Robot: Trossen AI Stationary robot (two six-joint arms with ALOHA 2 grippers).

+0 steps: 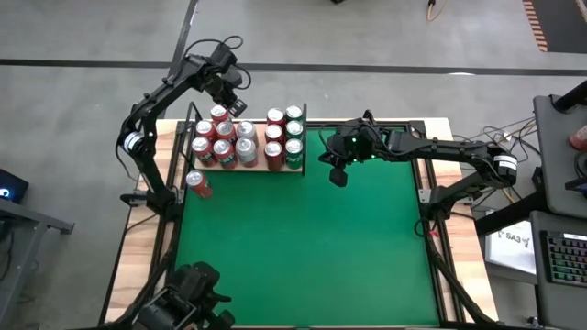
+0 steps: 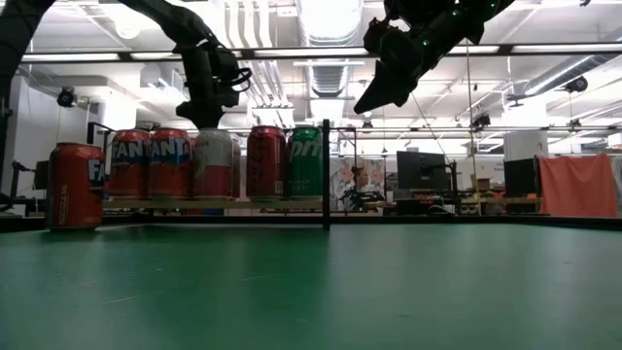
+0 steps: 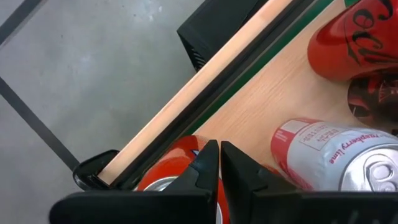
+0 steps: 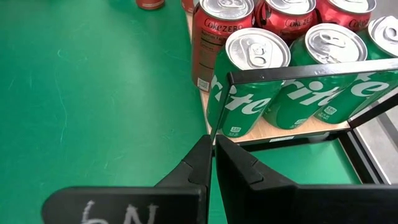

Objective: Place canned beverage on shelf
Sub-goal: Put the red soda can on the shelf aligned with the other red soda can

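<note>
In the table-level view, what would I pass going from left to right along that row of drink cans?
A lone red Fanta can on the green felt, then on the pale wooden shelf: two red Fanta cans, a white-and-red can under the shut left gripper, a red can, a green Sprite can.

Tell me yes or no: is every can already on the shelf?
No. In the high view one red can stands on the green felt, off the front left corner of the shelf, apart from the cans on it.
</note>
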